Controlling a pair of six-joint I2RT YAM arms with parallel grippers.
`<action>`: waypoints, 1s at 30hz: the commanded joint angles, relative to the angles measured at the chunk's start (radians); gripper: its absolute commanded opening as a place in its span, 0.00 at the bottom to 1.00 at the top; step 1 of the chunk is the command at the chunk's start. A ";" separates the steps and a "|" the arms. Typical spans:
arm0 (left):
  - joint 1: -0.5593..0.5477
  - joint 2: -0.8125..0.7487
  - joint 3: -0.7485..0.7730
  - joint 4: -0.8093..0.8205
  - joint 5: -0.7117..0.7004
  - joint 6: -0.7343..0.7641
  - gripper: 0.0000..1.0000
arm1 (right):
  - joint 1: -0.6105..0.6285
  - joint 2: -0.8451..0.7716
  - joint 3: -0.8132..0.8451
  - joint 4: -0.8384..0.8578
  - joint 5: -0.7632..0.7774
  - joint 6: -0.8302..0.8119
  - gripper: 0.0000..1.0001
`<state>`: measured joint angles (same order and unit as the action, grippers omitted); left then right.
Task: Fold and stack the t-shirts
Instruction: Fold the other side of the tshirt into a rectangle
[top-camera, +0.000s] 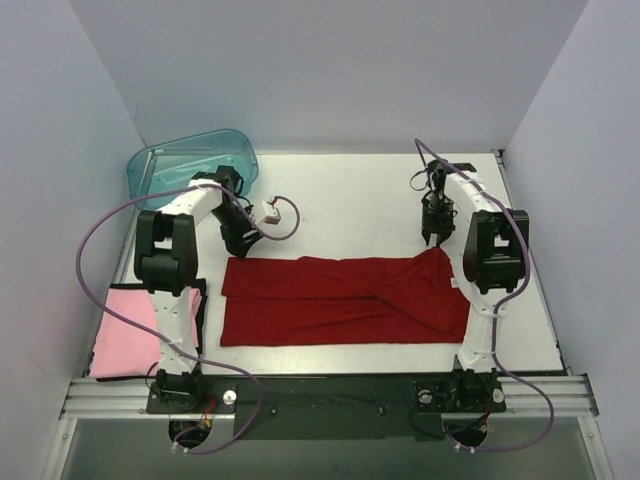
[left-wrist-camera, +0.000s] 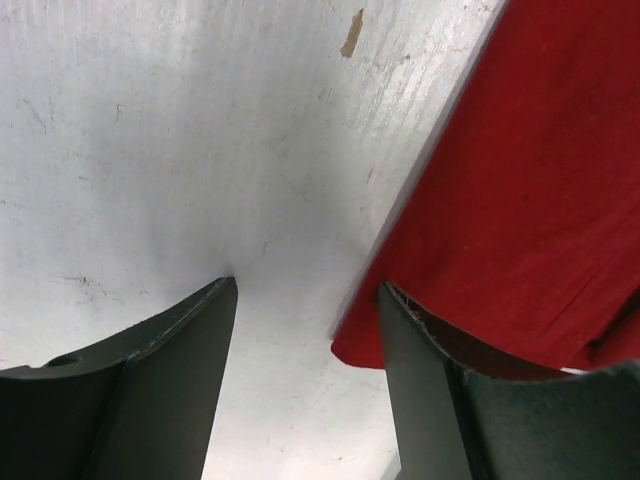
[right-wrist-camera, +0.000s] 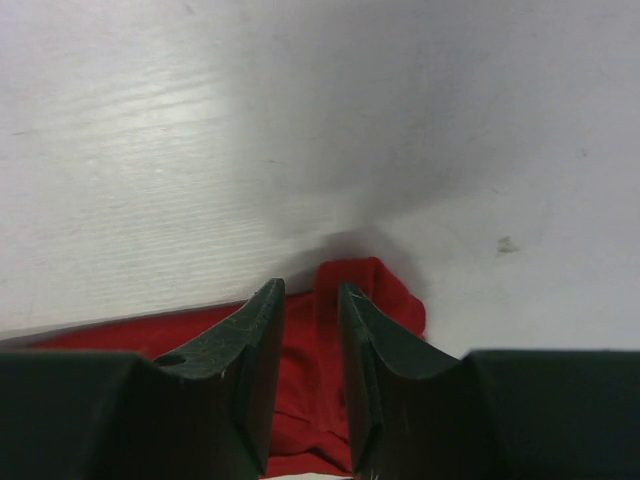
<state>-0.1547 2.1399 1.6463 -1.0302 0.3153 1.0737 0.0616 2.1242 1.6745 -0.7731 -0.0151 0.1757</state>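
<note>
The dark red t-shirt lies folded into a long band across the middle of the white table. My right gripper stands over its far right corner, which rises in a small peak to the fingers. In the right wrist view the gripper is nearly closed, with red cloth between the fingers but not yet pinched. My left gripper is at the shirt's far left corner. In the left wrist view it is open with bare table between the fingers, and the shirt's corner lies by the right finger. The pale pink t-shirt lies folded at the near left.
A translucent teal tub stands at the far left corner. The left arm's base link crosses over the pink shirt's right edge. Grey walls close in the table on three sides. A metal rail runs along the near edge.
</note>
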 joint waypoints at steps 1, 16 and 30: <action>-0.016 0.020 -0.037 0.032 0.011 0.038 0.68 | -0.020 0.014 0.013 -0.103 0.145 -0.030 0.24; 0.004 -0.046 -0.103 -0.073 0.053 0.022 0.00 | -0.121 -0.038 -0.010 -0.086 0.095 -0.013 0.00; 0.029 -0.130 -0.129 -0.024 0.036 -0.027 0.00 | -0.281 -0.176 -0.176 0.014 -0.281 0.053 0.16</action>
<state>-0.1284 2.0571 1.5021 -1.0370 0.3241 1.0500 -0.2417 1.9930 1.5375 -0.7418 -0.1814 0.2398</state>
